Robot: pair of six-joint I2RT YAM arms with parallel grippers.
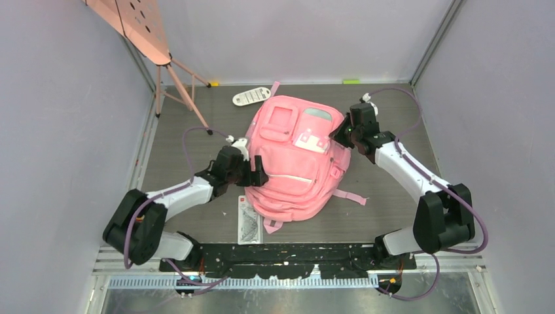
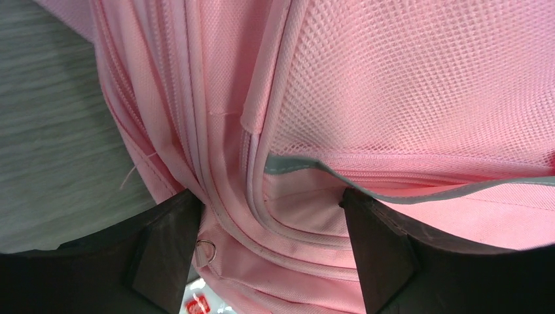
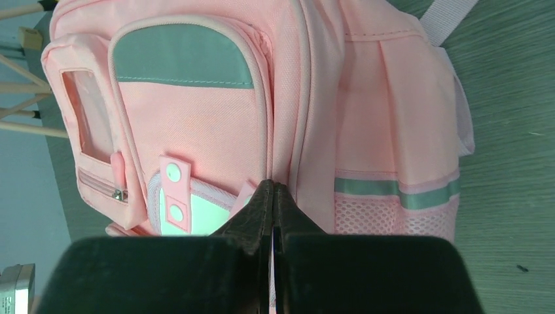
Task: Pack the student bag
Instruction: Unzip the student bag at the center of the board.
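Now the student bag [image 1: 294, 160] is lying flat in the middle of the tabletop [image 1: 379, 216], pockets up, probably so both arms can reach its zippers. The left gripper [image 1: 260, 171] is reaching low at its left side, fingers [image 2: 163, 248] apart around the seams. The right gripper [image 1: 339, 134] is leaning on the upper right edge, fingers [image 3: 262, 209] pressed together; whether they are pinching fabric, I cannot tell.

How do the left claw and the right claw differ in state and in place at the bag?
The left claw stands open, astride the bag's side folds; the right claw is shut tight. The left claw is at the bag's near left edge, the right claw at its far right side. Both are black and close against the pink fabric.
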